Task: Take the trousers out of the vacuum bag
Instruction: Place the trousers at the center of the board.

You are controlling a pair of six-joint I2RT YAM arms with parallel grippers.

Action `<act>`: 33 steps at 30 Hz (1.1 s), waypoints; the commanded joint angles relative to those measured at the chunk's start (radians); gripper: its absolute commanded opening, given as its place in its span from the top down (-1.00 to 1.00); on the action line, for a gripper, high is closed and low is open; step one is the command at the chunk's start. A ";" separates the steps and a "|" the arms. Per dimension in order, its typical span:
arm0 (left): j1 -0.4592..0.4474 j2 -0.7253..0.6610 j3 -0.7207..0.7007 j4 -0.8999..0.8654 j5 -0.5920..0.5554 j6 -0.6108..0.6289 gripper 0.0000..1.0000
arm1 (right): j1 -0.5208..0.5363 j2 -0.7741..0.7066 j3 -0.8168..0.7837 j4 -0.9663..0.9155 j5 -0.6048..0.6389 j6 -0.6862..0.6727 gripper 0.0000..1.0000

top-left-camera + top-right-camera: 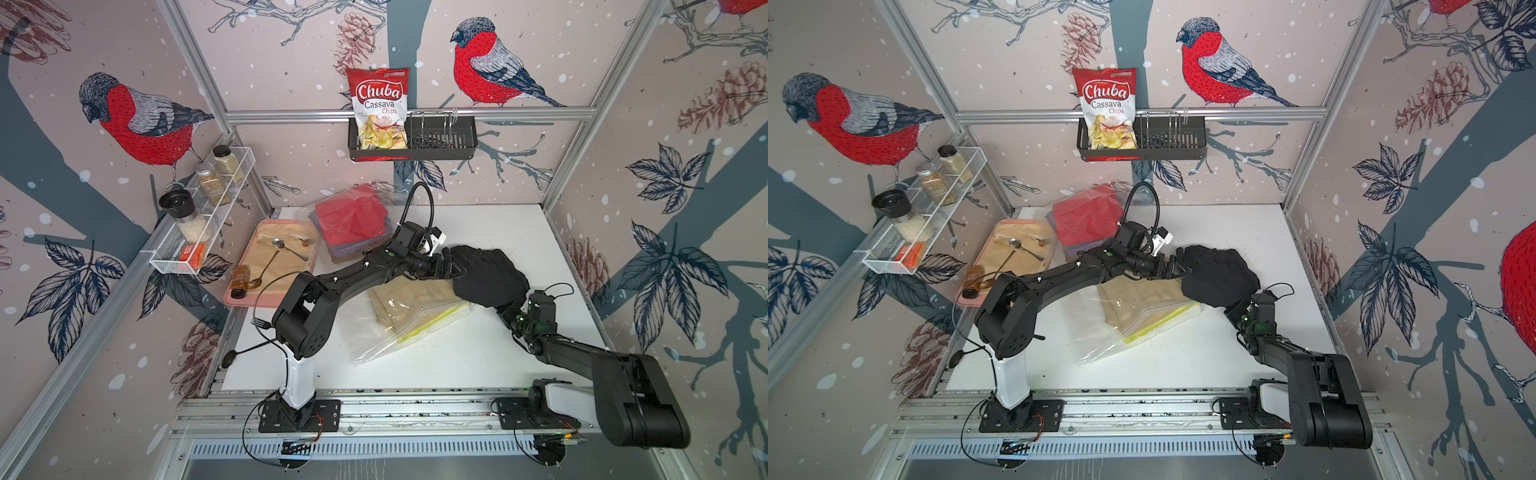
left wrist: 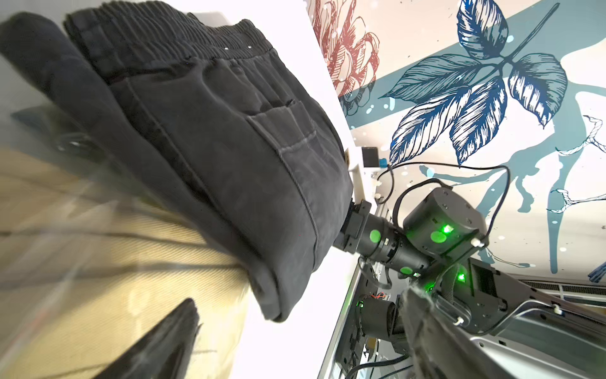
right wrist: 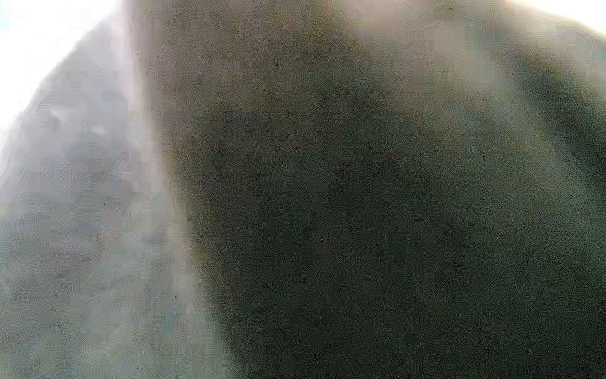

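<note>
Just beside left tool (image 1: 454, 264), black trousers (image 1: 488, 276)

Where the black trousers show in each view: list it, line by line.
Top view: black trousers right of centre.
Top view: just right of centre.
Left wrist: close up, large.
Right wrist: probably the dark blur; uncertain.
Shared landmark: bagged tan trousers beside it, except right wrist.

Chuba chips packet (image 1: 377, 108) sits in a black basket (image 1: 440, 151) on the back rail. White wire rack (image 1: 174, 259) holds spice jars (image 1: 212, 183). Pink tray (image 1: 253, 302) has spoons (image 1: 277, 243) on it, small brown bottle (image 1: 240, 279) at its corner.
</note>
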 commanded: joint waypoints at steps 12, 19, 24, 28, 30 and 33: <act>0.010 0.004 -0.022 -0.027 -0.015 0.030 -0.97 | -0.233 0.188 0.202 -0.109 0.006 -0.094 1.00; 0.013 0.006 0.002 -0.040 -0.013 0.036 -0.97 | -0.307 0.260 0.253 -0.057 -0.051 -0.116 1.00; 0.015 0.026 0.010 -0.017 0.003 0.021 -0.97 | -0.338 0.273 0.294 -0.062 -0.077 -0.113 1.00; 0.013 0.028 0.008 -0.007 0.008 0.012 -0.97 | -0.359 0.335 0.363 -0.061 -0.093 -0.100 1.00; 0.013 0.024 0.004 -0.009 0.004 0.016 -0.97 | -0.377 0.368 0.395 -0.047 -0.103 -0.090 1.00; 0.013 0.017 -0.007 -0.009 0.001 0.016 -0.96 | -0.406 0.413 0.459 -0.049 -0.120 -0.082 1.00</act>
